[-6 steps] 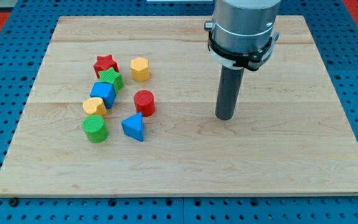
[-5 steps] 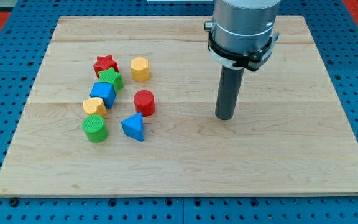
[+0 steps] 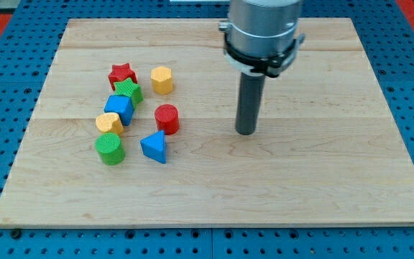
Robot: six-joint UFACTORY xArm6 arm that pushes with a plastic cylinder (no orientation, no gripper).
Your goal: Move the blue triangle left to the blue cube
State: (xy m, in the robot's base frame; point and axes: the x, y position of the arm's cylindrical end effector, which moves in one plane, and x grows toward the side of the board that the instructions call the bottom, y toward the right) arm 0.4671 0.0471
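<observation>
Eight blocks sit bunched at the view's left of our wooden board [image 3: 351, 180]; my tip [image 3: 246, 132] stands well apart to their right.

We have no jaws to speak of, only a bare rod, touching nothing. Our blue triangle [image 3: 154, 147] lies at the cluster's lower right, just below the red cylinder [image 3: 167, 118], with the blue cube [image 3: 120, 108] up and to its left, beyond the orange block [image 3: 109, 123] and green cylinder [image 3: 110, 149]. We judge the tip sits on the triangle's right because a leftward shove needs that side. The triangle's apex seems to point toward the view's left; its long axis we cannot tell.
</observation>
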